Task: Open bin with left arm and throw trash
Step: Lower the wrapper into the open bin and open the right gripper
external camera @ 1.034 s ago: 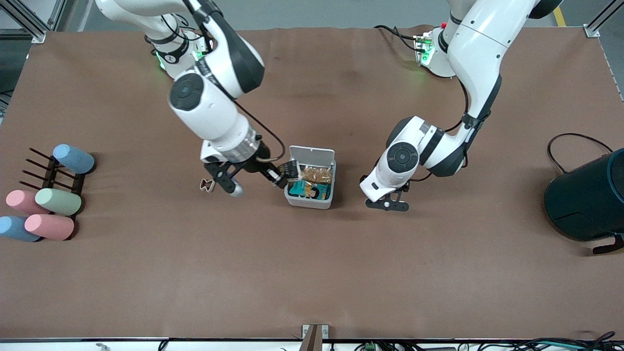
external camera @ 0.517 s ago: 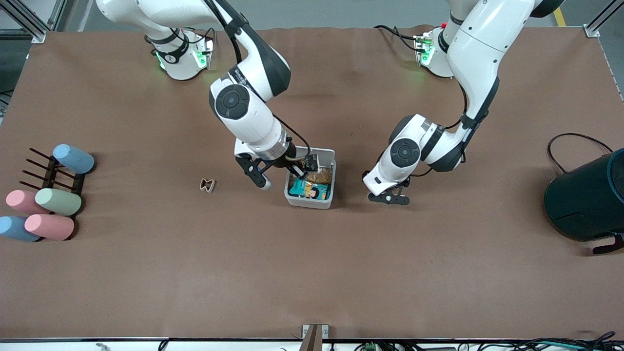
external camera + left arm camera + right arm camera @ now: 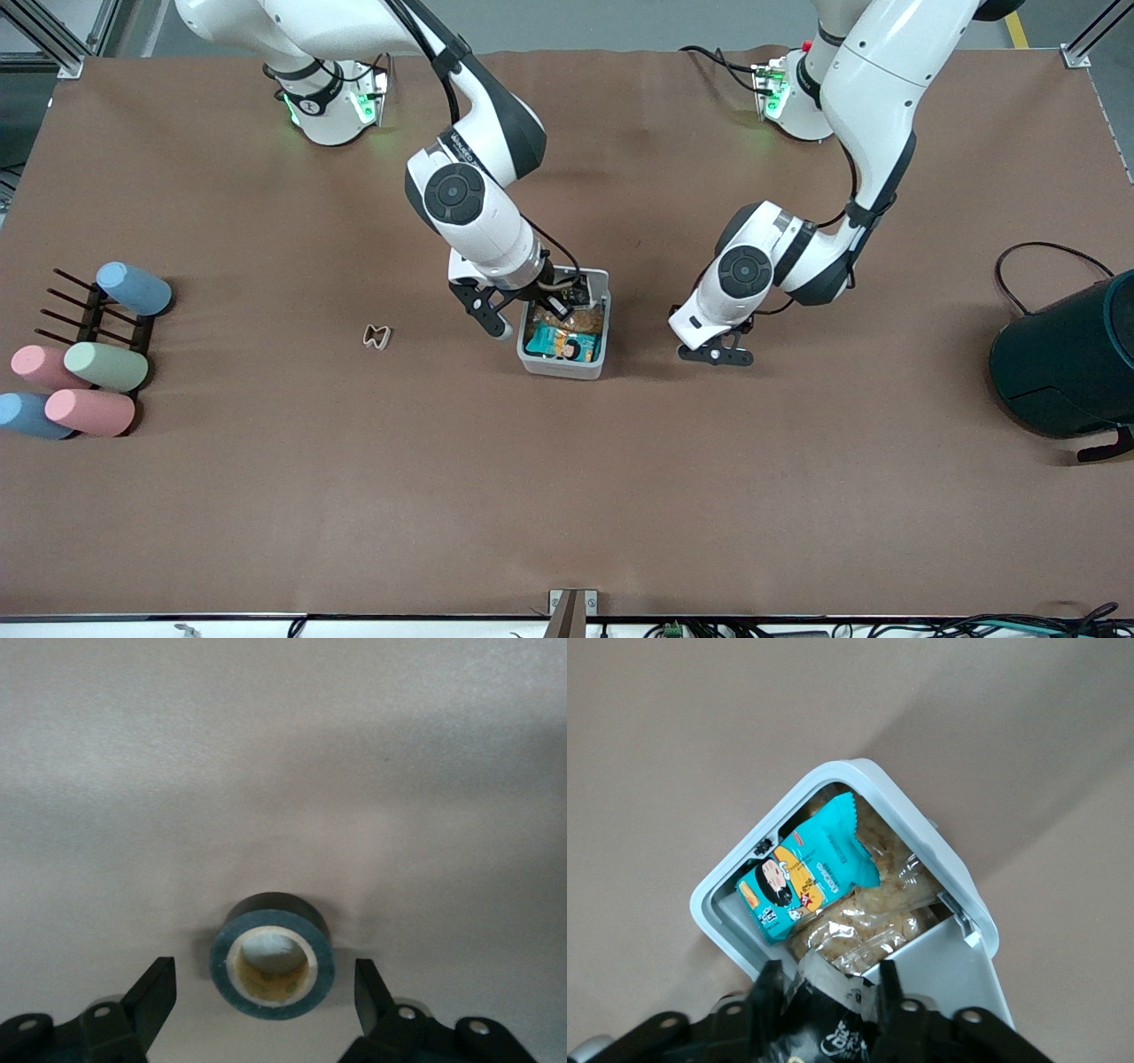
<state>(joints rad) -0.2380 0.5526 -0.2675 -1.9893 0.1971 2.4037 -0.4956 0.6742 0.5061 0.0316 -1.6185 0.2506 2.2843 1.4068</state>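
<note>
The white bin [image 3: 562, 367] stands open mid-table, with a teal snack packet [image 3: 556, 345] and a clear bag of snacks inside. In the right wrist view its rim [image 3: 709, 902] and raised lid [image 3: 948, 979] show. My right gripper [image 3: 526, 315] is over the bin's lid end, opening around the black packet [image 3: 833, 1023]. My left gripper [image 3: 714, 354] is low over the table beside the bin, toward the left arm's end. It is open around the black ring [image 3: 272, 967], which lies on the table between its fingers [image 3: 152, 997]. The bow-tie loop [image 3: 377, 336] lies toward the right arm's end.
Several pastel cylinders [image 3: 104, 366] lie on and around a dark rack [image 3: 93, 312] at the right arm's end. A big dark teal cylinder [image 3: 1067, 363] with a black cable [image 3: 1019, 261] stands at the left arm's end.
My right gripper has carried the black packet from beside the bin to over its lid end. My left gripper has shifted slightly.
</note>
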